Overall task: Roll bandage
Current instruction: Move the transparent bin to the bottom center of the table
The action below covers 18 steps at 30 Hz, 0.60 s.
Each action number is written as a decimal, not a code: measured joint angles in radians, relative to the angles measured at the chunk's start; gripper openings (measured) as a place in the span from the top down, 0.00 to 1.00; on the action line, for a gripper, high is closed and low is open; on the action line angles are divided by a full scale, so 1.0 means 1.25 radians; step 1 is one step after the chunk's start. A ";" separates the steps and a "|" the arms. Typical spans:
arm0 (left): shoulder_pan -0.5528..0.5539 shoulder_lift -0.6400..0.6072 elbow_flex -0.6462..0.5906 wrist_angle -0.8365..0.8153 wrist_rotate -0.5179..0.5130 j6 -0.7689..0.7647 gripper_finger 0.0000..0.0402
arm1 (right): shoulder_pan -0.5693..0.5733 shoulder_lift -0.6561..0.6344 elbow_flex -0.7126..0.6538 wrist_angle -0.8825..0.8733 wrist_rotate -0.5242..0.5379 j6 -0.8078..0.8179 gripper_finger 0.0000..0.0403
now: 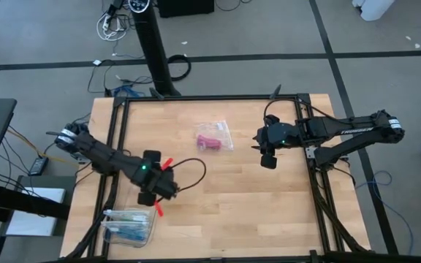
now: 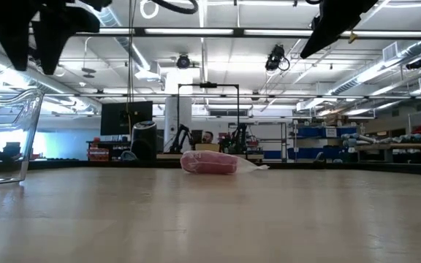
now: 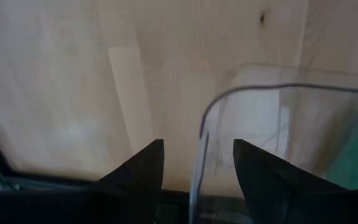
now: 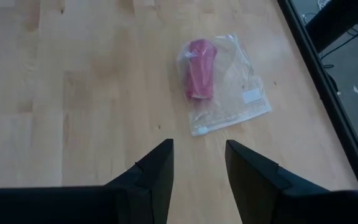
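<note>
So the magenta-pink fabric bandage (image 4: 199,77) is sitting as a small roll inside a clear plastic zip bag (image 4: 238,93), near the middle of the light wooden tabletop (image 1: 225,212), toward its far edge. The right hand (image 4: 199,163) hovers above the wood, well short of the bag, its fingers parted to a moderate gap and holding nothing. The left hand (image 3: 197,163) is half open and empty, right over the rim of a clear plastic box with blue contents (image 1: 128,226) at the near left corner.

My guess: the roll is light and squishy, and that bag looks slippery. I'd pinch the bag at its flat sealed end, since the fabric should give way under a squeeze.
</note>
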 joint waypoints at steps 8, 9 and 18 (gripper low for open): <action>-0.045 -0.001 -0.042 -0.007 -0.003 -0.057 0.51 | 0.001 0.000 0.000 0.008 -0.013 0.000 0.64; -0.049 -0.003 -0.057 0.001 -0.003 -0.058 0.51 | 0.001 0.000 0.000 0.008 -0.014 0.000 0.64; -0.070 -0.109 -0.206 0.128 -0.007 -0.119 0.51 | 0.001 0.000 0.000 0.011 -0.014 0.000 0.64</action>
